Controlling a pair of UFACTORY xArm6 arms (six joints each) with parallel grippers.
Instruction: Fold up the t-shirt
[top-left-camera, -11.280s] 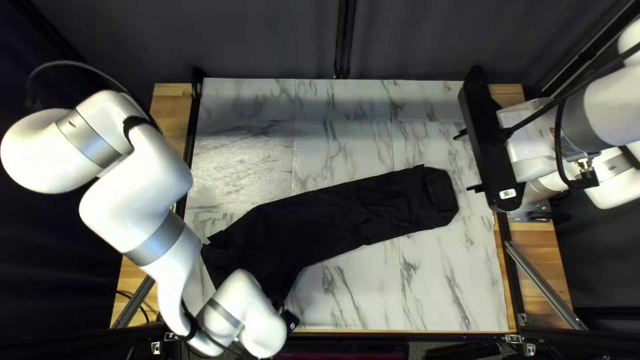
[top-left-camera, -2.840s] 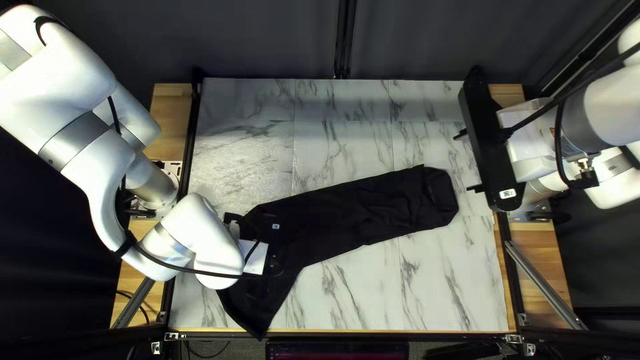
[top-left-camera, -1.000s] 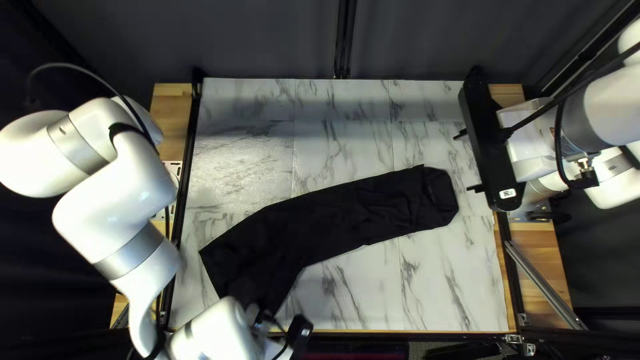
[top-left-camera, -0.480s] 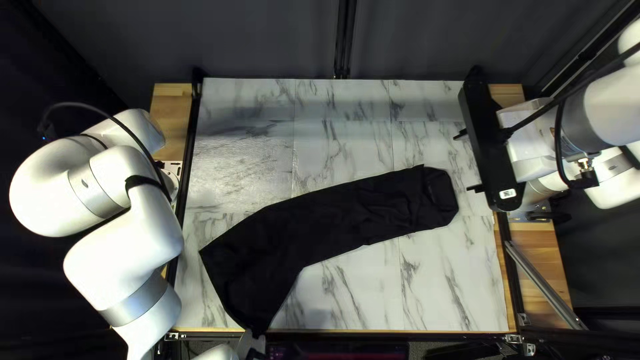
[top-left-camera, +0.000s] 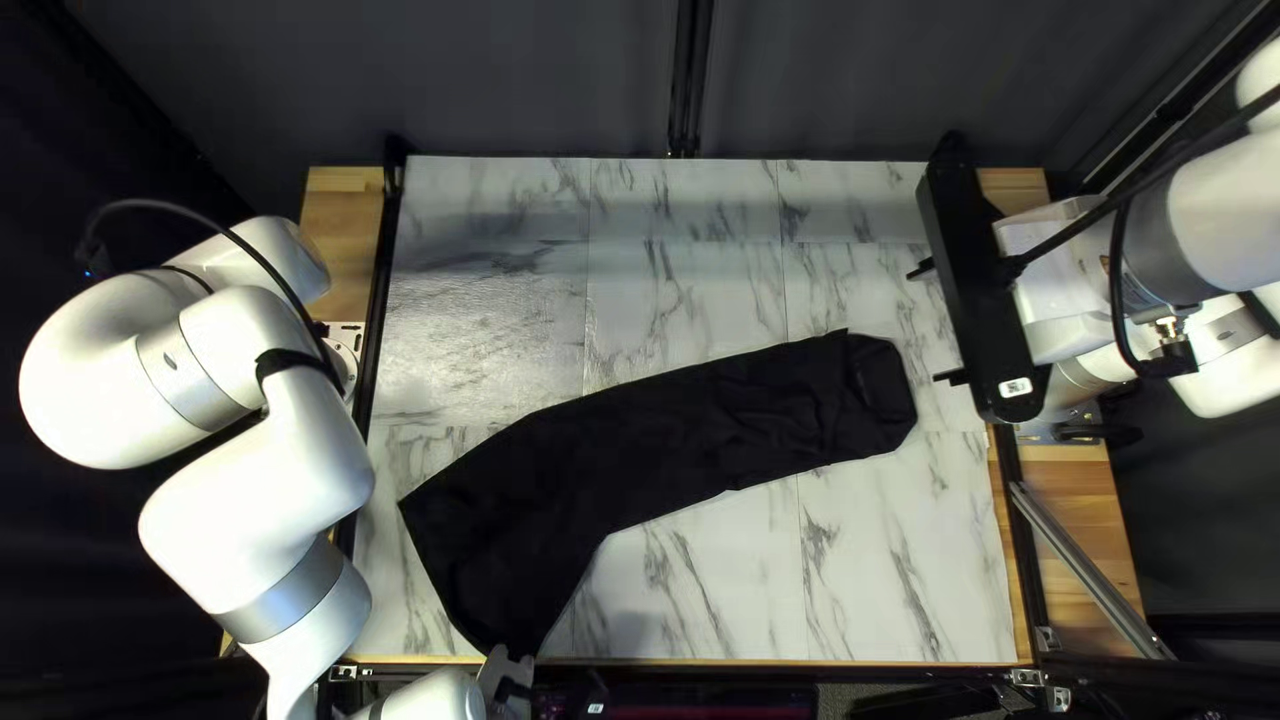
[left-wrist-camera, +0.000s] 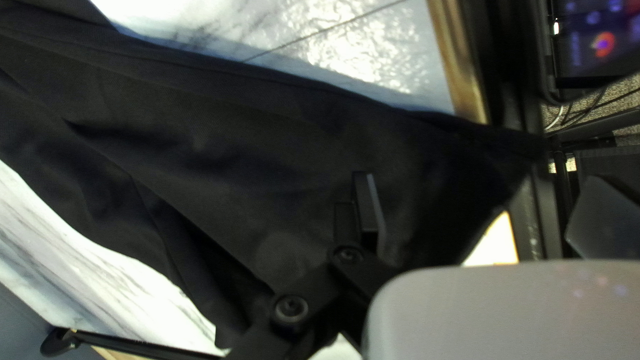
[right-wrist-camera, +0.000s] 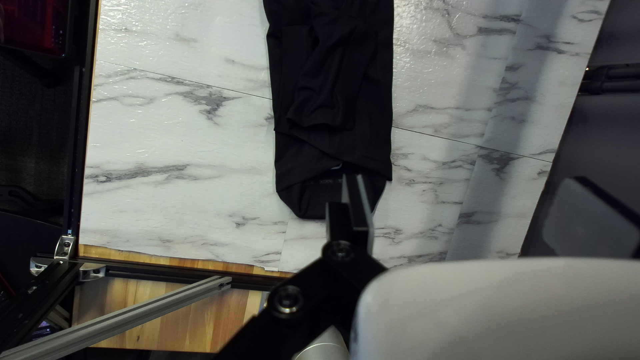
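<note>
"Where's the T-shirt from your seat?"

"My top left view has the black T-shirt (top-left-camera: 640,454) lying bent across the marble-patterned table (top-left-camera: 694,294). It's a long narrow strip up to the right, then turns down to the near edge, where my left wrist view shows a corner reaching over the black rail (left-wrist-camera: 527,220)."

"And your left claw (top-left-camera: 594,695)?"

"Down at the near edge, fingers spread wide, nothing gripped. In its wrist view one finger (left-wrist-camera: 368,207) is over the cloth near that corner, the other out past the rail. I can't tell from here whether the first one touches."

"The right claw (top-left-camera: 926,328)?"

"Spread wide too, and holding nothing. I have it at the right of the top left view, just beyond the shirt's narrow end. The shirt isn't between the fingers; that end sits ahead of one of them, the finger nearer the table's near edge, with a gap."

"How does the cloth look there?"

"Layered and rumpled, with a small pale mark near the tip."
</note>
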